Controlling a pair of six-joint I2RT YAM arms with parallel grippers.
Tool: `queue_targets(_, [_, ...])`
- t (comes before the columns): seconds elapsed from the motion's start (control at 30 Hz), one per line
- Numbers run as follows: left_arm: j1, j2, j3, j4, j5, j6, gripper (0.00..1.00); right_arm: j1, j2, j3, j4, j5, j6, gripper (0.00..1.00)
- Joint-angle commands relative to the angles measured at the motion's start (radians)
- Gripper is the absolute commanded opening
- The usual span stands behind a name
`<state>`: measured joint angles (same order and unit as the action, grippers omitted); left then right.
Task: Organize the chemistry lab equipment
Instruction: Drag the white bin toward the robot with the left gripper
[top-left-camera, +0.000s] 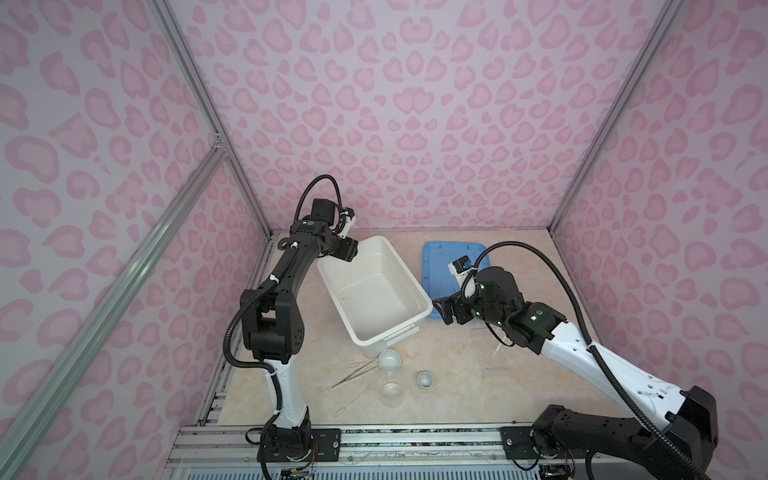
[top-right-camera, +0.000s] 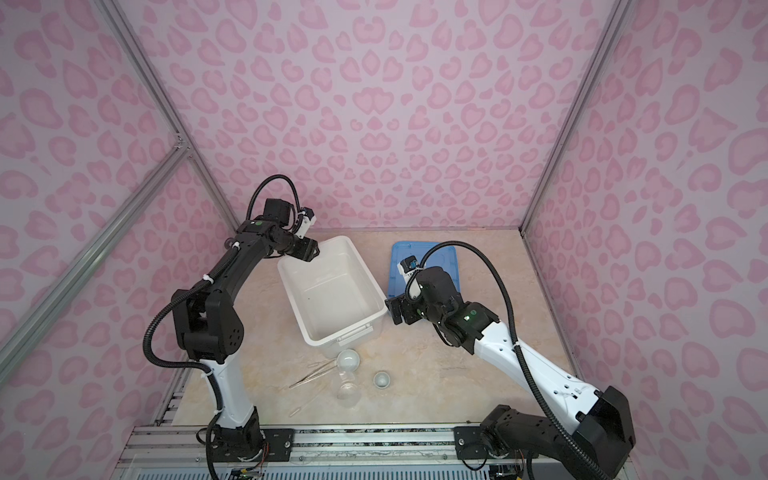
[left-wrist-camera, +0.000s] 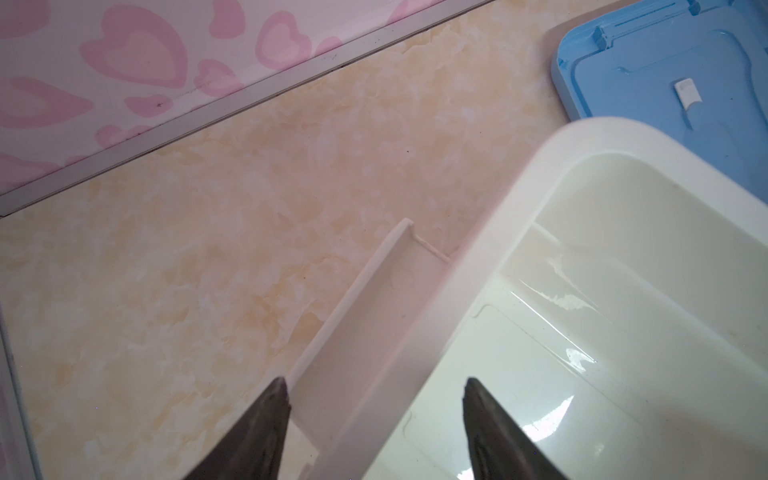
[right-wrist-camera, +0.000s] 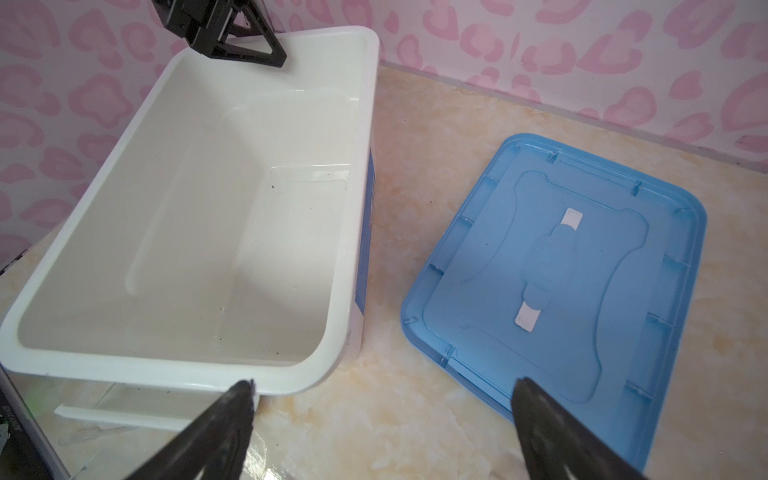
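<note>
Beige marble-pattern table (top-left-camera: 478, 374) carries every item; white bin (top-left-camera: 370, 291) sits near its centre, turned askew, interior bare; blue lid (top-left-camera: 440, 257) lies flat just beside the bin's far right side.

Left gripper (left-wrist-camera: 376, 386): jaws spread, nothing between them but the bin's far left rim; one jaw stands outside over the handle (left-wrist-camera: 365, 316), the other inside above the bin floor; contact with the rim cannot be confirmed.

Right gripper (right-wrist-camera: 384, 384): jaws spread wide, empty; it hovers over bare table in the gap between the bin's near right corner and the lid's near edge.

Equipment: all outside the bin, most grouped on the table in front of its near end, some thin clear items apart to the right; larger round dish (top-left-camera: 390, 359) just beside the bin's near handle; tweezers (top-left-camera: 353, 375) lie diagonally to the left of that dish, one end close against it; clear beaker (top-left-camera: 392, 388) just in front of the dish; smaller round dish (top-left-camera: 426, 379) to the right of the beaker, apart from it; clear dropper (top-left-camera: 353, 400) lies diagonally left of the beaker, nearest the table's front edge.
</note>
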<state>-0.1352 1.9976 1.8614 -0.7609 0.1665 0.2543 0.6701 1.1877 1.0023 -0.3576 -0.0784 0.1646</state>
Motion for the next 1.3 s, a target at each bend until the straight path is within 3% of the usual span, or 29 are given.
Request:
queue_targets(0.0, [0.003, 0.009, 0.015, 0.002, -0.030, 0.008, 0.66, 0.000, -0.002, 0.001, 0.016, 0.012, -0.003, 0.97])
queue_targets(0.1, [0.002, 0.007, 0.015, 0.006, -0.036, 0.006, 0.58, 0.001, 0.000, -0.003, 0.018, 0.012, 0.001, 0.97])
queue_targets(0.43, [0.005, 0.000, 0.009, 0.006, -0.040, -0.007, 0.48, 0.001, 0.001, -0.018, 0.025, 0.015, -0.002, 0.96])
queue_targets(0.77, [0.003, 0.015, 0.021, 0.008, 0.008, -0.008, 0.47, 0.001, -0.011, -0.030, 0.035, 0.020, -0.004, 0.95])
queue_targets(1.27, [0.043, -0.092, -0.081, 0.043, -0.050, -0.018, 0.39, -0.003, -0.030, -0.061, 0.050, 0.016, 0.001, 0.95])
